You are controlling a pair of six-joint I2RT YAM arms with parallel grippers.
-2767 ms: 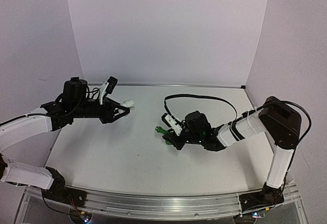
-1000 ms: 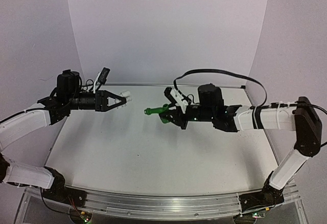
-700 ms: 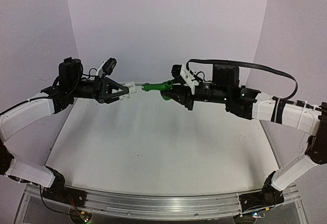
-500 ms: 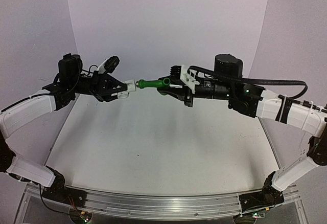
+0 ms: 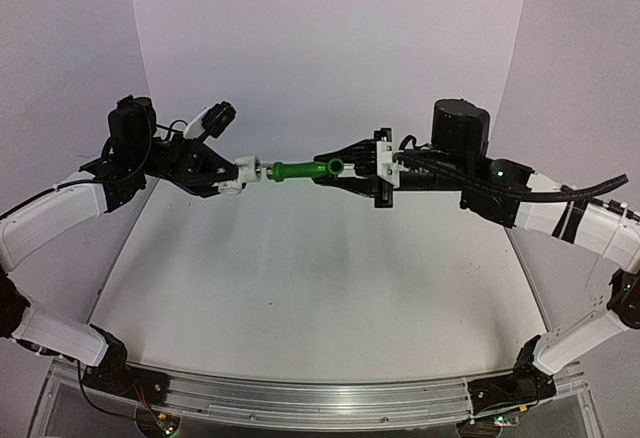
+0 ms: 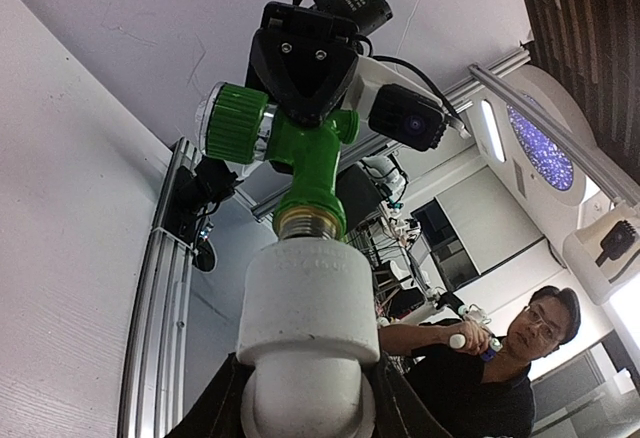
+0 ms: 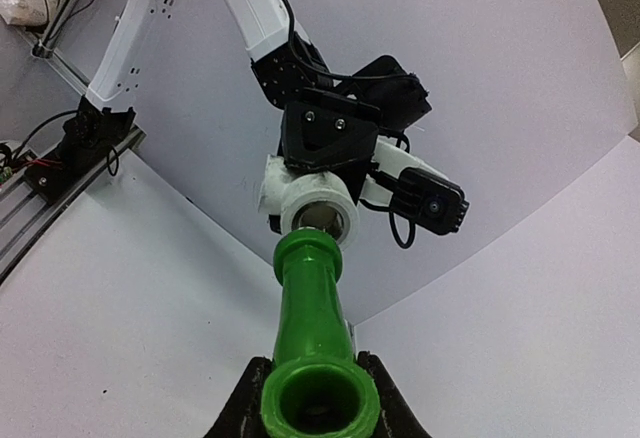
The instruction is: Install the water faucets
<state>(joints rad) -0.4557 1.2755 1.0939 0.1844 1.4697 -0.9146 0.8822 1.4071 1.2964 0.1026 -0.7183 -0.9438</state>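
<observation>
Both parts are held in mid-air, well above the worktop [image 5: 320,298], between the two arms. The left end effector [image 5: 234,170] is clenched on the white fitting [image 5: 250,168], with its open socket facing the robot's right. The right end effector [image 5: 338,168] is clenched on the green tap [image 5: 300,170], gripping it at the body end so the stem sticks out toward the robot's left. Key relation: the tap's long axis runs roughly level, left to right in the top view, and lines up almost straight with the fitting's socket. Left wrist view shows the tap's metal threaded end right at the socket mouth, touching or just inside; can't tell how deep it sits. Right wrist view agrees, with the tap's nose dead ahead over the round opening and the fitting directly beyond it along the stem. The left arm is nearer, since the parts meet just beyond its jaws. Judgement: alignment looks done and insertion is only starting. The next move probably needs a push along that shared axis, maybe with a twist to catch the threads. The risk is a slight tilt cross-threading the joint or levering the fitting out of the left grasp.
</observation>
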